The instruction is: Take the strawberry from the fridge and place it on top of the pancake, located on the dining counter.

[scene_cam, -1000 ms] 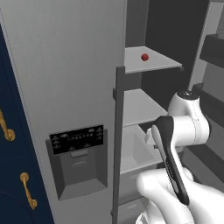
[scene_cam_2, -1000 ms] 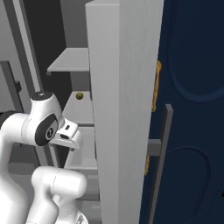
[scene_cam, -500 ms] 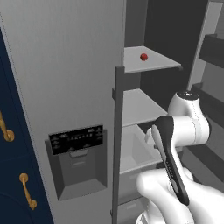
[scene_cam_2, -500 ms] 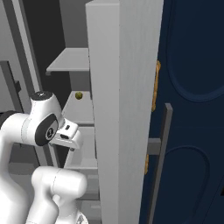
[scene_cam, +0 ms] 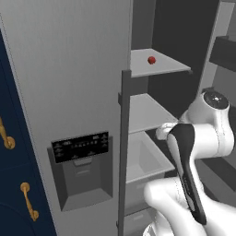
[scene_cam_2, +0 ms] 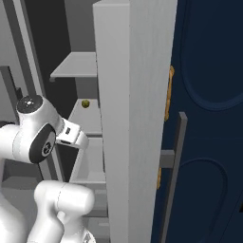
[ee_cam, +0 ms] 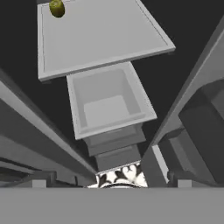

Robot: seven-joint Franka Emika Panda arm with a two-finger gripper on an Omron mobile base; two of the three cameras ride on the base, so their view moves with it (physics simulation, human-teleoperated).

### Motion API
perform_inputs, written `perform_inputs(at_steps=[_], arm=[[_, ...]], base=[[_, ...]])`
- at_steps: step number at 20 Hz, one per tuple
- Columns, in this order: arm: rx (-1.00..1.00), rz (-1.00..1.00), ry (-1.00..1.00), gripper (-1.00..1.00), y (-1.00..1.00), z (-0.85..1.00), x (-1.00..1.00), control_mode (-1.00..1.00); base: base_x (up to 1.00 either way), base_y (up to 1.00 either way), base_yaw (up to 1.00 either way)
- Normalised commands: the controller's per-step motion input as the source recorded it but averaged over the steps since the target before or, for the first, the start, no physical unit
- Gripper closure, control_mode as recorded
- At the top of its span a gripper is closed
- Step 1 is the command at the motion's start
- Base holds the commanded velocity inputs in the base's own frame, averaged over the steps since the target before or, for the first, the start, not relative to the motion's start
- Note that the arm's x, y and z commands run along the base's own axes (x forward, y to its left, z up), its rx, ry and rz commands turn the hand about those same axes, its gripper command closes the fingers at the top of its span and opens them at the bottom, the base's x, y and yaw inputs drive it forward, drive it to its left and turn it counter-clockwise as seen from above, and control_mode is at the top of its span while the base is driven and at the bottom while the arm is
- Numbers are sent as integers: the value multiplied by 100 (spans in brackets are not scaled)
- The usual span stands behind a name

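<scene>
The strawberry [scene_cam: 151,60], tiny and red, lies on the upper shelf [scene_cam: 159,68] inside the open grey fridge [scene_cam: 69,69]. My hand hangs well below it, at about the height of the middle shelf [scene_cam: 145,113], and points down into the fridge. In the hand view my gripper [ee_cam: 112,181] is open with nothing between its fingers, above a grey drawer bin [ee_cam: 107,103] and a shelf [ee_cam: 100,35]. The pancake and the dining counter are out of view.
A small olive-yellow round thing [ee_cam: 57,8] [scene_cam_2: 85,103] sits at the back of the middle shelf. The fridge's open door [scene_cam_2: 133,118] stands edge-on close on my right. Navy cabinets with gold handles [scene_cam: 9,161] [scene_cam_2: 209,95] flank the fridge. The black control panel [scene_cam: 80,146] is on the shut left door.
</scene>
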Motion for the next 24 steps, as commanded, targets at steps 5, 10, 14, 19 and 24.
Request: perform_inputs(at_steps=[5, 10, 14, 19, 24], arm=[[0, 0, -48, -100, -24, 92, 33, -100], [1, 0, -25, -100, -6, 100, 26, -100], [-5, 0, -1, -100, 1, 96, 18, -100], [-6, -2, 0, -100, 2, 65, 4, -100], [0, -1, 0, -100, -3, 10, 31, -100]], base=[[0, 0, 0], [0, 0, 0], [0, 0, 0], [0, 0, 0], [0, 0, 0]])
